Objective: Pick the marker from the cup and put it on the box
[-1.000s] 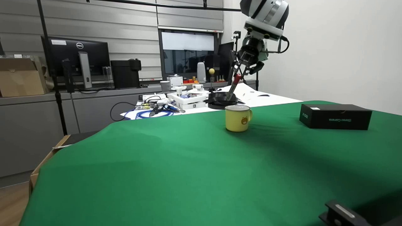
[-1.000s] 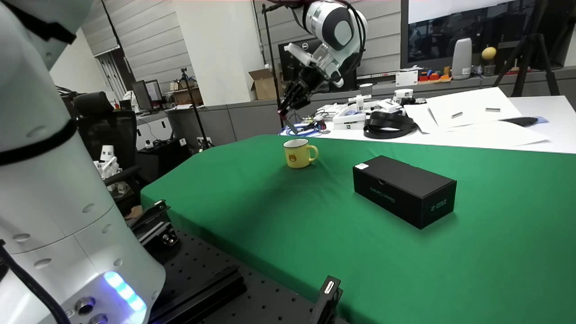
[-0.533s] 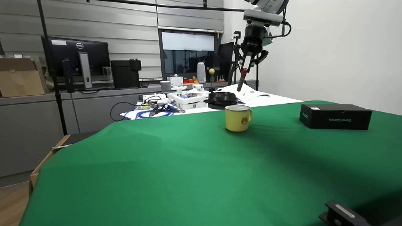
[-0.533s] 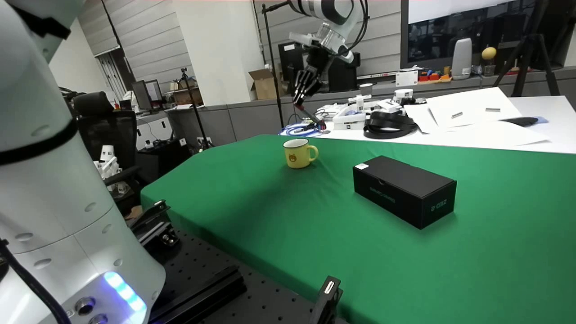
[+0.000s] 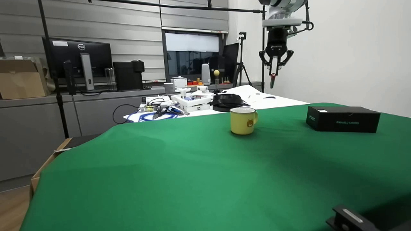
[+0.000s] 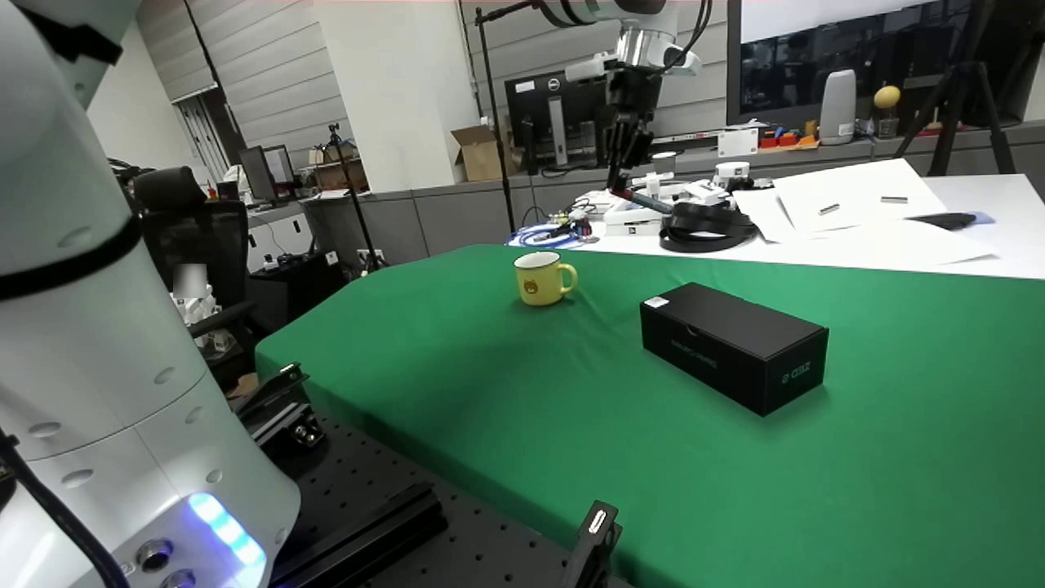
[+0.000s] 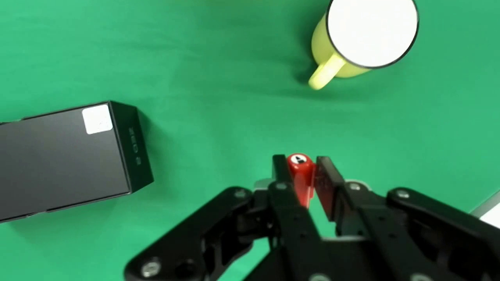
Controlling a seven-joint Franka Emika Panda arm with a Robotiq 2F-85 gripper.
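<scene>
My gripper is high above the green cloth in both exterior views [image 5: 273, 73] [image 6: 617, 181]. It is shut on the marker near its red end [image 7: 300, 168]. The marker's dark length hangs below the fingers in an exterior view [image 5: 272, 82] and slants down to the right in an exterior view [image 6: 649, 201]. The cup, a yellow mug, stands upright on the cloth [image 5: 241, 123] [image 6: 537, 282]; in the wrist view its white inside [image 7: 371, 31] looks empty. The box, low and black, lies flat [image 5: 348, 122] [image 6: 731, 327]; in the wrist view it is left of the fingers [image 7: 62, 160].
Behind the cloth, a white table carries a black coiled strap [image 6: 706, 227], white parts [image 6: 637, 208] and paper sheets [image 6: 857, 196]. Black clamps [image 6: 594, 543] [image 5: 351, 219] stand at the near edge. A thin black frame pole [image 5: 51, 70] rises at the back.
My gripper has moved right in both exterior views with the marker in it and has turned from slanted to nearly straight down. The cup and the box have not moved.
</scene>
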